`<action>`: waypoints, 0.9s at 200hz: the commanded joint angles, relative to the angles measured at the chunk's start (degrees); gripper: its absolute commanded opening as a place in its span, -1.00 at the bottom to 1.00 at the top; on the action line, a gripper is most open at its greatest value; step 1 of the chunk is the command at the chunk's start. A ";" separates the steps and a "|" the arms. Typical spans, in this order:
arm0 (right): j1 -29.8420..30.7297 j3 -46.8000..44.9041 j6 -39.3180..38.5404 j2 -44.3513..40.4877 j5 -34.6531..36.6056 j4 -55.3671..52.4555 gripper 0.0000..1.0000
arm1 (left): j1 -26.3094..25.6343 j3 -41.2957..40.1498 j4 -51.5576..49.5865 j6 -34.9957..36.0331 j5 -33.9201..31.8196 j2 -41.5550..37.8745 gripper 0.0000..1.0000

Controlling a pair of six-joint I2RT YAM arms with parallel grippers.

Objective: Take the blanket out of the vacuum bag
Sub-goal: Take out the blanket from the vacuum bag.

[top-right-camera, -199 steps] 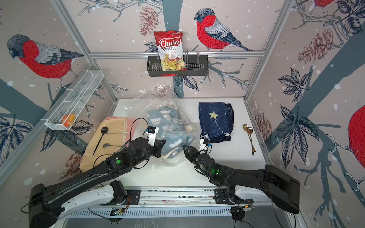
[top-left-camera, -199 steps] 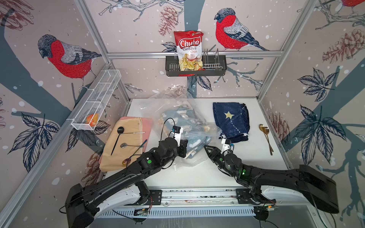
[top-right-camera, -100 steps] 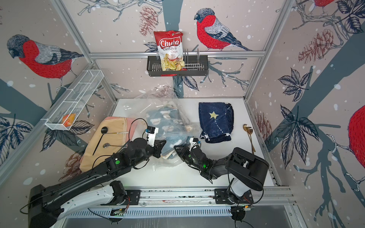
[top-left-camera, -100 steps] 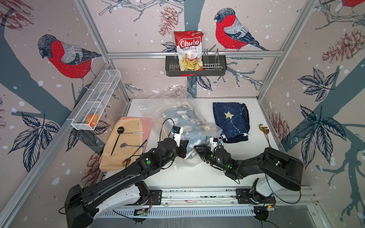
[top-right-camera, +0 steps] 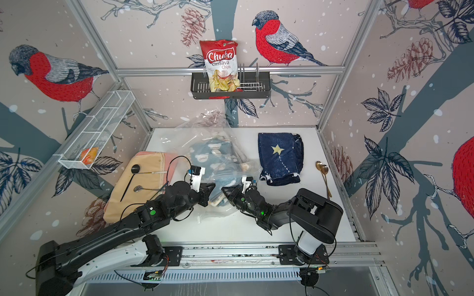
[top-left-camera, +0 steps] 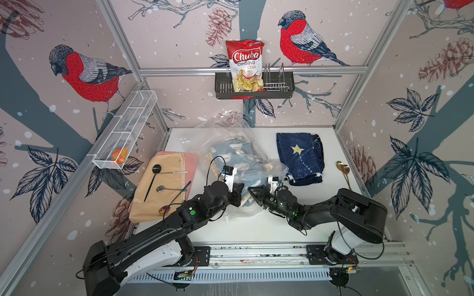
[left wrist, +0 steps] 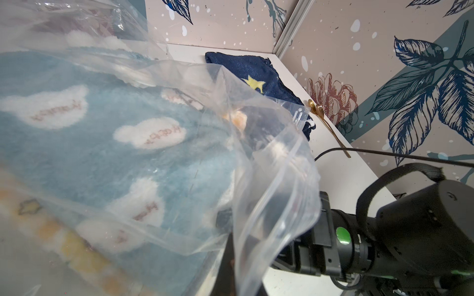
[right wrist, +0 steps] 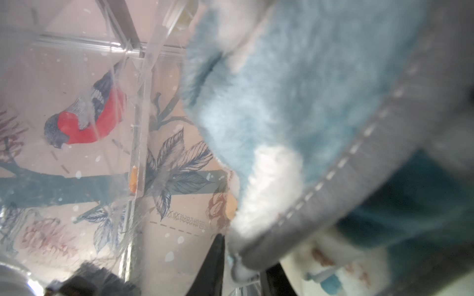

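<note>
Progress, top views: blanket (top-left-camera: 237,160) mostly inside vacuum bag (top-left-camera: 225,135), mid-worktop; removal hardly begun.
Left gripper (top-left-camera: 239,196): fingers closed at the bag's near edge; what they pinch, cannot tell.
Right gripper (top-right-camera: 225,193): at the bag's mouth.
Left wrist view: bag mouth gapes, blanket within.
Right wrist view: blanket hem between narrowly parted fingers (right wrist: 216,258).
Surface: white worktop (top-left-camera: 256,225); navy towel (top-left-camera: 300,156) by far right corner.
Room: bird-patterned walls.
</note>
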 commanded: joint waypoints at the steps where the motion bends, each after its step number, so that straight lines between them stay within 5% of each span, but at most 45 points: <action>1: 0.68 1.46 -3.41 -2.61 -0.17 -4.80 -0.51 | -0.02 0.07 2.97 -0.19 -0.44 -0.39 -1.00; 52: 0.35 2.56 -5.52 -5.27 1.67 -9.98 -0.46 | -0.03 0.02 2.87 -0.49 -0.48 -0.51 -1.00; 124: -0.68 1.23 -1.97 1.14 -0.01 -1.46 -0.08 | -0.01 -0.20 2.76 -0.76 -0.43 -0.52 -1.00; 180: -1.37 1.86 -2.66 0.99 -0.49 -0.75 -0.41 | -0.01 -0.33 2.58 -0.68 -0.48 -0.22 -1.00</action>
